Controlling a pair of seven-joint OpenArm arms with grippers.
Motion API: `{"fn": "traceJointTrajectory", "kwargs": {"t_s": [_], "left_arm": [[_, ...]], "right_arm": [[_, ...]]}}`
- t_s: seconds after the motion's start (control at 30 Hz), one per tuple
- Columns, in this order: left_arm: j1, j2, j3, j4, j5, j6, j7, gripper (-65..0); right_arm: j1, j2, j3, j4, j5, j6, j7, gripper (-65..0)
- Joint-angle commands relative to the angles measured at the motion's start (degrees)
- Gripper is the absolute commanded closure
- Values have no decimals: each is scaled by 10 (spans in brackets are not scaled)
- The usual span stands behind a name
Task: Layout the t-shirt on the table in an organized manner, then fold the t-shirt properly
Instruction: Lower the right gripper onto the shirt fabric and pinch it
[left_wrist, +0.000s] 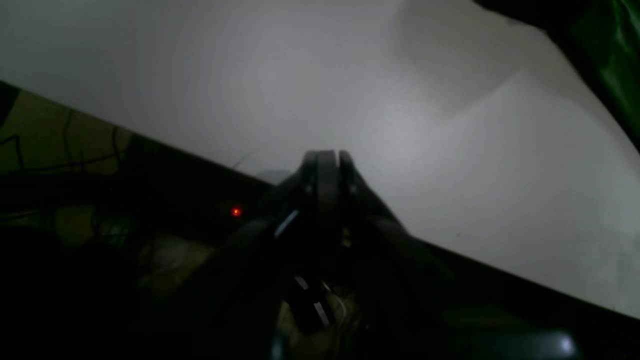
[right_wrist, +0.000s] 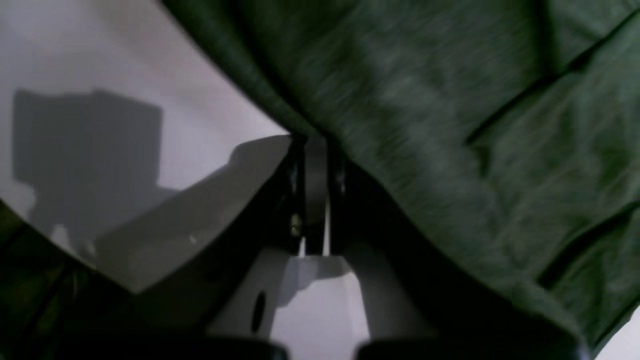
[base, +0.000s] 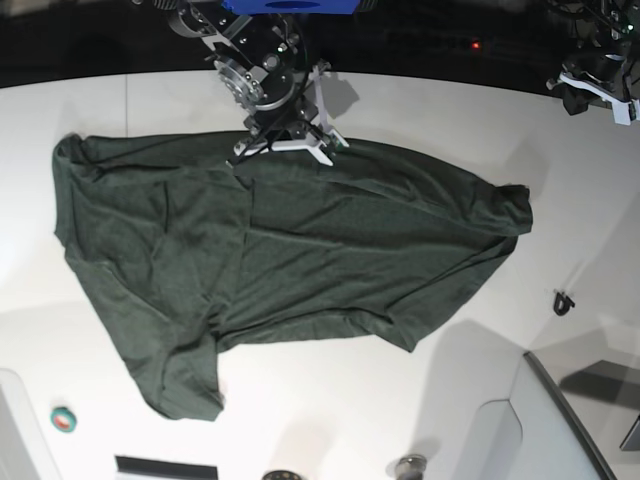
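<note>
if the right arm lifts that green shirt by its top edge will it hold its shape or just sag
Probably sag: the t-shirt lies limp and creased, so it looks floppy. With only the right tool pinching one edge, the rest would likely drag and bunch across the table. It looks light.

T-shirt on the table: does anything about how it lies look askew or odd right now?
Yes. The t-shirt lies skewed and rumpled on the table: creases run across it and one end trails toward the near edge. The right gripper has its jaws shut on the far edge. The left gripper is shut, off the cloth.
</note>
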Motion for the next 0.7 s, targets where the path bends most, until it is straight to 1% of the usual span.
{"fn": "traceJointTrajectory", "kwargs": {"t_s": [0.0, 0.13, 0.27, 0.5, 0.67], "left_arm": [[2, -10, -3, 7, -7, -5, -12, 0], [2, -10, -3, 7, -8, -5, -12, 0], [1, -10, -3, 7, -9, -5, -12, 0], [1, -10, -2, 7, -9, -5, -12, 0], [1, -10, -2, 7, -8, -5, -12, 0]], "right_arm": [[4, -3, -3, 22, -4, -3, 9, -8], [11, -2, -3, 42, -4, -3, -12, -8], [18, -2, -3, 45, -4, -3, -12, -8], [66, -2, -2, 38, -4, -3, -15, -8], [111, -2, -3, -16, -4, -3, -15, -8]]}}
